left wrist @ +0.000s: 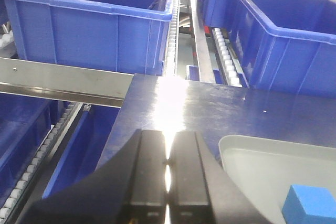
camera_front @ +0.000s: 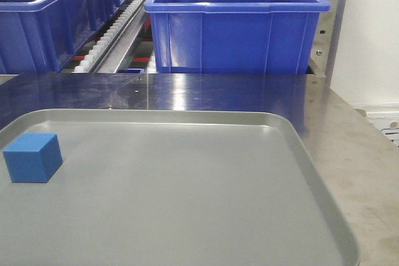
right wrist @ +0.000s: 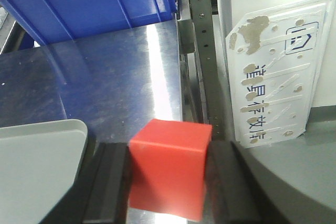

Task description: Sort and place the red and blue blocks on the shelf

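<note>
A blue block (camera_front: 33,157) rests on the grey tray (camera_front: 187,216) near its left edge; the left wrist view shows the same blue block (left wrist: 310,204) at bottom right. My left gripper (left wrist: 168,153) is shut and empty, held over the steel tabletop just left of the tray's corner (left wrist: 231,145). A red block (right wrist: 169,166) is clamped between the black fingers of my right gripper (right wrist: 169,167), above the steel surface right of the tray (right wrist: 37,156). The shelf's blue tubs (camera_front: 237,23) stand behind the tabletop on roller tracks (left wrist: 226,56).
A perforated steel upright (right wrist: 202,40) and a worn white sign (right wrist: 273,72) stand right of the red block. Another tub (camera_front: 43,17) sits at back left, with lower tubs (left wrist: 31,129) beneath the left crossbar (left wrist: 58,80).
</note>
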